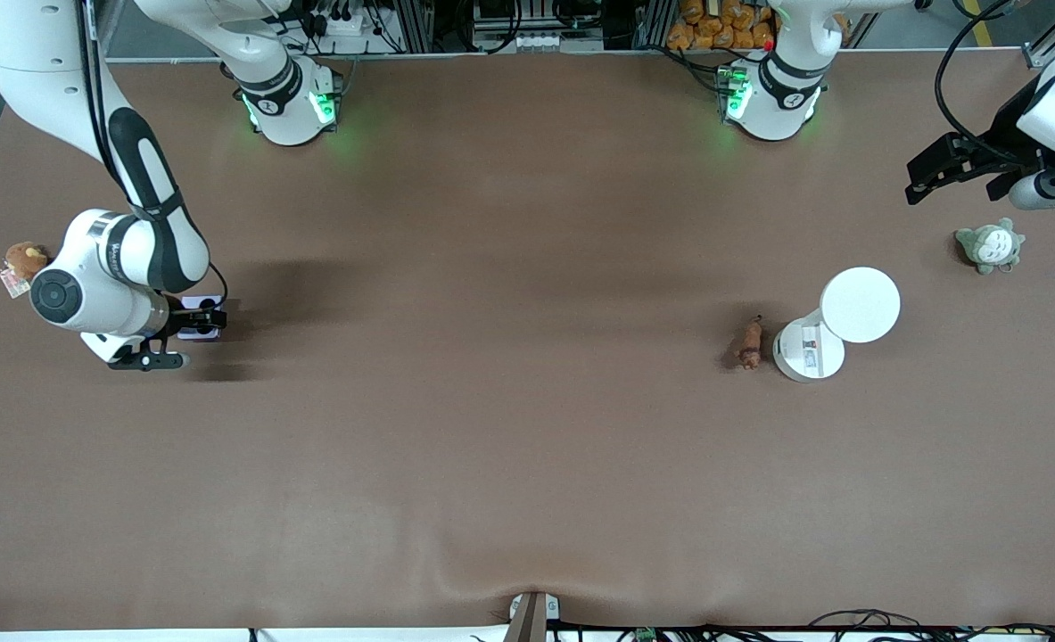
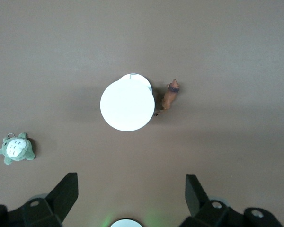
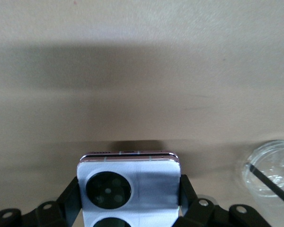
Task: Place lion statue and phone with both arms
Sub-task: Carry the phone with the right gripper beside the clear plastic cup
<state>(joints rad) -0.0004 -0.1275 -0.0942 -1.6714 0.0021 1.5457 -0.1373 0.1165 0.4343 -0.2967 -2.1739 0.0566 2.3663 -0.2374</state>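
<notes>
So far only half of the job looks under way. The right tool is low at the right arm's end of the desk, near that short edge, and its fingers are clamped on the sides of the phone, the pale lilac face with its black camera circles turned up toward the wrist camera. Whether the phone rests on the desk or is just clear of it, I cannot tell.

The lion statue lies untouched on the desk toward the left arm's end, just beside a white round stand with a disc top. The left tool hangs in the air by the left arm's short edge, jaws spread wide and empty, well apart from the statue.

A grey-green plush sits near that same edge, a brown plush at the other.

Judging by this, the phone is in hand but not yet placed, and the statue has yet to be picked up.
</notes>
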